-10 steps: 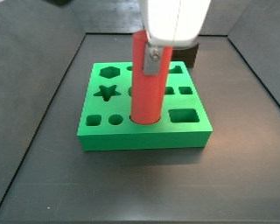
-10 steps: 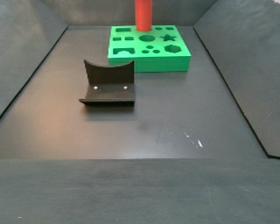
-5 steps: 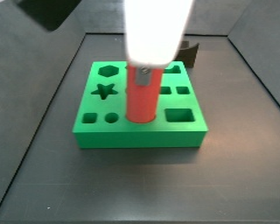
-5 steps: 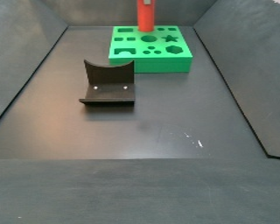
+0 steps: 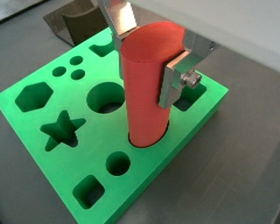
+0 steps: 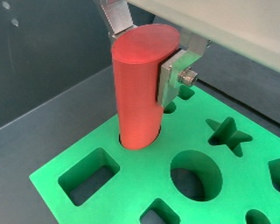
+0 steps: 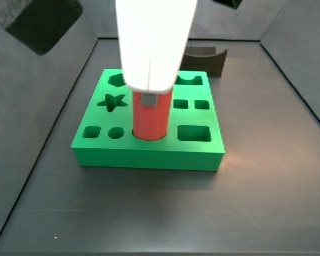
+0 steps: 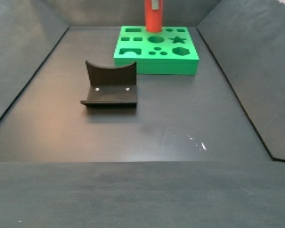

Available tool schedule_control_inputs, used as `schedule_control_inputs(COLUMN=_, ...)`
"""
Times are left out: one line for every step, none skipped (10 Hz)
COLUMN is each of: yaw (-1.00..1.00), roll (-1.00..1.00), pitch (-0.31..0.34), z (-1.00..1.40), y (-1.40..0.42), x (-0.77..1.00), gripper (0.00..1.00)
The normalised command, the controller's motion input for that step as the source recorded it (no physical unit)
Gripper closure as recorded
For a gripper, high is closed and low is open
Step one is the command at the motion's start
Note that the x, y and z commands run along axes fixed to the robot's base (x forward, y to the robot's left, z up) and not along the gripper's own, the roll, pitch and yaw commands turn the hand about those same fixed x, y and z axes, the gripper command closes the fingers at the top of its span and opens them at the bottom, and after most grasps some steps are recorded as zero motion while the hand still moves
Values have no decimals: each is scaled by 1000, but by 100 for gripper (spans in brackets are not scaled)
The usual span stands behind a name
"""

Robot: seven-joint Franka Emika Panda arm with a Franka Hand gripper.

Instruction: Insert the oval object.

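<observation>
The oval object (image 5: 145, 96) is a smooth red-orange rod. It stands upright with its lower end in an oval hole of the green block (image 5: 38, 127). My gripper (image 5: 149, 44) is shut on the rod's upper part, with one silver finger (image 5: 178, 74) on each broad side. The other wrist view shows the same grip (image 6: 145, 44) on the rod (image 6: 136, 96). In a side view the white gripper body hides the rod's top (image 7: 149, 118) above the block (image 7: 149, 145). The rod (image 8: 152, 13) and block (image 8: 169, 61) stand at the far end of the floor.
The block has several other empty holes, among them a star (image 5: 60, 129), a hexagon (image 5: 31, 96) and a round one (image 5: 105, 98). The dark fixture (image 8: 109, 86) stands on the dark floor apart from the block; it also shows behind the block (image 7: 206, 60). Dark walls enclose the floor.
The gripper has moved sideways with the rod, and the green block has slid a little along with it. In a side view the gripper body now covers more of the rod.
</observation>
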Motion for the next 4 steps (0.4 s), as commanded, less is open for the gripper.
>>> schedule_control_inputs(yaw=-43, roll=-37, pitch=-46, z=-106, y=0, x=-31, gripper=100)
schedule_control_inputs(yaw=0, roll=-77, pitch=-31, z=-43, y=29, x=0, gripper=100)
schedule_control_inputs(yaw=0, roll=-9, pitch=0, z=0, y=0, x=0, gripper=100)
schedule_control_inputs(yaw=0, roll=0, pitch=0, z=0, y=0, x=0, gripper=100)
